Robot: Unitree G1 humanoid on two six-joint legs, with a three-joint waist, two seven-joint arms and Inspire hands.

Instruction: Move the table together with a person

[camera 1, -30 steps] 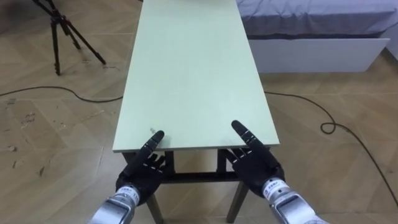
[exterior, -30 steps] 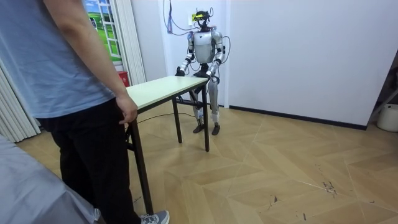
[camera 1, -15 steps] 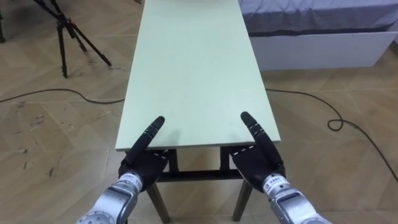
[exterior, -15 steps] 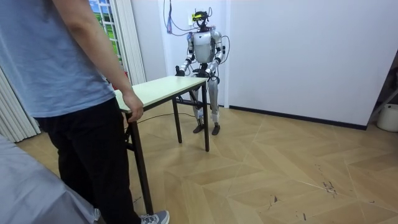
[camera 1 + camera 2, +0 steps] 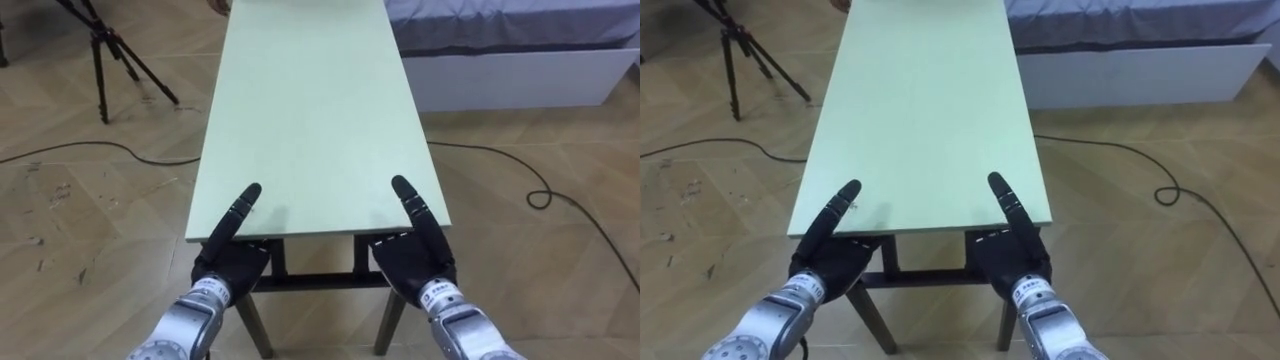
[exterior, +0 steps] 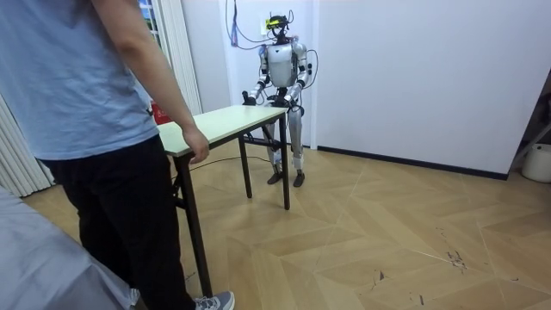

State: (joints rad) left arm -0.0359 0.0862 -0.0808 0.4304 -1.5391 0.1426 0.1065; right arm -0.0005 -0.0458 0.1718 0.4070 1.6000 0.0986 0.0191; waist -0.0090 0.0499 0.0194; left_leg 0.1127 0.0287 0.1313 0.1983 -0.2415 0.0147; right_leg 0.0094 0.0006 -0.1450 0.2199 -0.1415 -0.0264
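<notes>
Two hands meet the counter [image 5: 310, 110] at its near short end: the left hand [image 5: 232, 262] at the counter's left corner and the right hand [image 5: 412, 262] at its right corner, each partly tucked under the edge (whether either clasps it cannot be told). At the counter's far end a person [image 6: 86, 129] holds the edge with one hand [image 6: 195, 145]. Left of the counter stands a tripod [image 5: 105, 50]; right of it, a bed [image 5: 510, 50].

Your left hand [image 5: 232, 262] sits at 7 o'clock in the eye views, angled toward 1 o'clock. Your right hand [image 5: 410, 260] sits at 5 o'clock, angled toward 11. Both are palm-up, wrists level, meeting the near edge of the tabletop [image 5: 310, 120]. In the room view you stand upright, forearms bent forward.
</notes>
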